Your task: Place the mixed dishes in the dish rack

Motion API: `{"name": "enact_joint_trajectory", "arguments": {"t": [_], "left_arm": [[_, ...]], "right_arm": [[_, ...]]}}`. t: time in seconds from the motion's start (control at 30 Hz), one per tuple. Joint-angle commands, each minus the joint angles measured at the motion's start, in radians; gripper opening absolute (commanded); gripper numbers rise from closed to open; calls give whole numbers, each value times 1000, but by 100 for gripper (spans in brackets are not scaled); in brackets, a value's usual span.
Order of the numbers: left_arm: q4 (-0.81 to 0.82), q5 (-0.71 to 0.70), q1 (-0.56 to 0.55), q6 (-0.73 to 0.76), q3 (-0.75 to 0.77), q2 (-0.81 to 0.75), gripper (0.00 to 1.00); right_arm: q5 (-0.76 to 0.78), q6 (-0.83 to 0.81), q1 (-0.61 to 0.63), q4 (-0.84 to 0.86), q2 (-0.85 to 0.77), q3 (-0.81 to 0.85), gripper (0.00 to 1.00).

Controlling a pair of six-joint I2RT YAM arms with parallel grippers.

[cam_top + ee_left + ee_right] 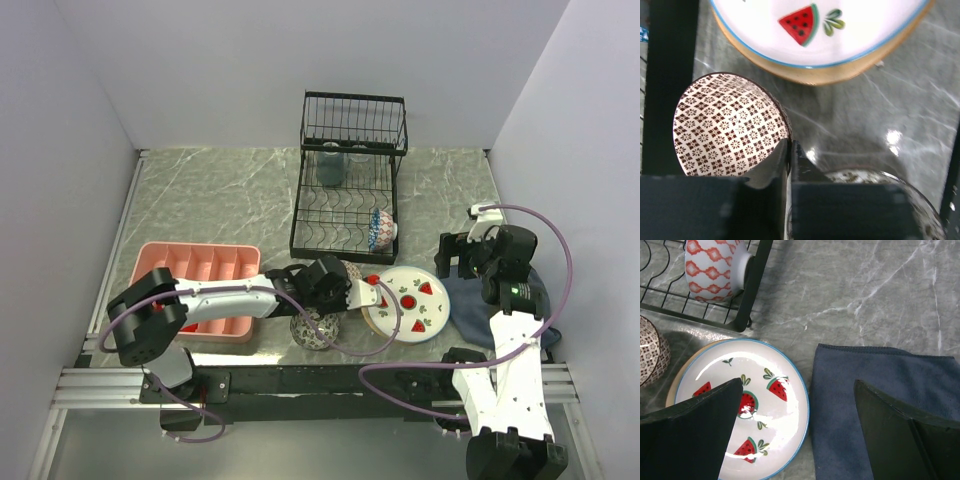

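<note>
My left gripper is shut on the rim of the pinkish-brown patterned bowl. It holds the bowl tilted beside the rack's front corner. The white watermelon plate lies on top of the tan plate. The red patterned bowl stands on its side in the lower tier of the black wire dish rack. My right gripper hangs open over the plate's right edge and the cloth, holding nothing.
A speckled bowl sits on the table under my left wrist. A pink compartment tray lies at the left. A dark blue cloth is right of the plates. A glass stands in the rack.
</note>
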Motion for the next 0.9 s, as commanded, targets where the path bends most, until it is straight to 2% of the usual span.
{"name": "enact_joint_trajectory", "arguments": {"t": [0.0, 0.07, 0.13, 0.43, 0.5, 0.53, 0.73, 0.87], "left_arm": [[112, -48, -9, -9, 0, 17, 17], [117, -51, -19, -4, -4, 23, 27], [120, -60, -26, -7, -5, 30, 32], [112, -60, -36, -33, 44, 98, 32], [106, -57, -36, -36, 53, 103, 29], [99, -54, -36, -39, 58, 104, 21], [14, -40, -20, -62, 94, 64, 1], [-65, 23, 25, -67, 211, 23, 1]], "right_arm": [[0, -14, -9, 26, 2, -5, 100], [-2, -16, -7, 24, 2, -5, 100], [0, -14, -9, 29, 2, -5, 100], [1, -8, -9, 24, -4, -2, 100], [8, -13, -9, 23, -7, -4, 100], [9, -13, -9, 23, -9, -7, 100], [11, -8, -9, 9, -1, 14, 100], [11, -13, -9, -11, 34, 56, 100]]}}
